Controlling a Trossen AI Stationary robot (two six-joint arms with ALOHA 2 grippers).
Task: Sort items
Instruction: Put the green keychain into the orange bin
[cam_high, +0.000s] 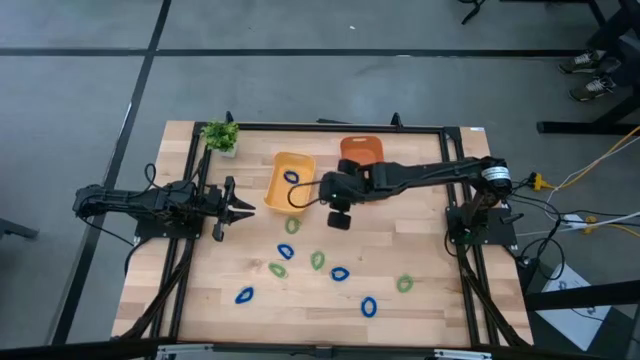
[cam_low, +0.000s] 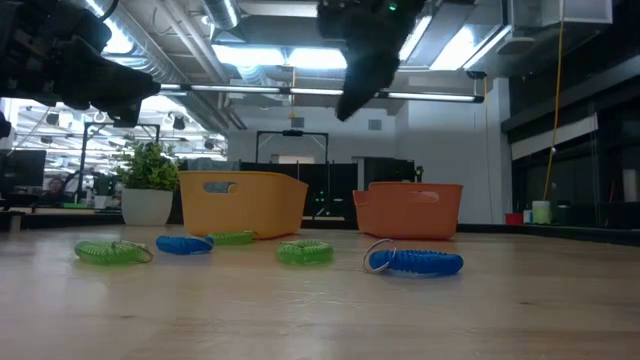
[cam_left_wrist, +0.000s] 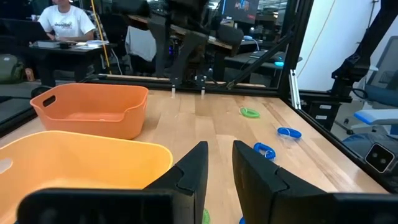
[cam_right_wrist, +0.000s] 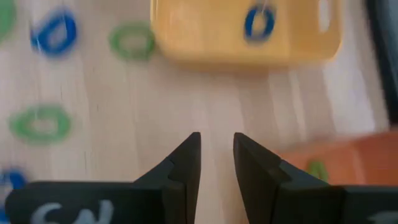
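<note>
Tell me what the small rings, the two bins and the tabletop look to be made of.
Rings, e.g. the blue ring: coiled, glossy, probably plastic; ribbed turns show, with a thin metal loop at one end. Yellow bin and orange bin: smooth moulded plastic, matte, with cut-out handles. Tabletop: pale wood planks, visible grain and seams.

1. The left gripper (cam_left_wrist: 217, 163) hung slightly parted, empty, beside the yellow bin (cam_left_wrist: 81, 163).
2. The orange bin (cam_left_wrist: 93, 109) stood beyond.
3. Green ring (cam_left_wrist: 250, 112) and blue rings (cam_left_wrist: 289, 132) lay near the table's edge.
</note>
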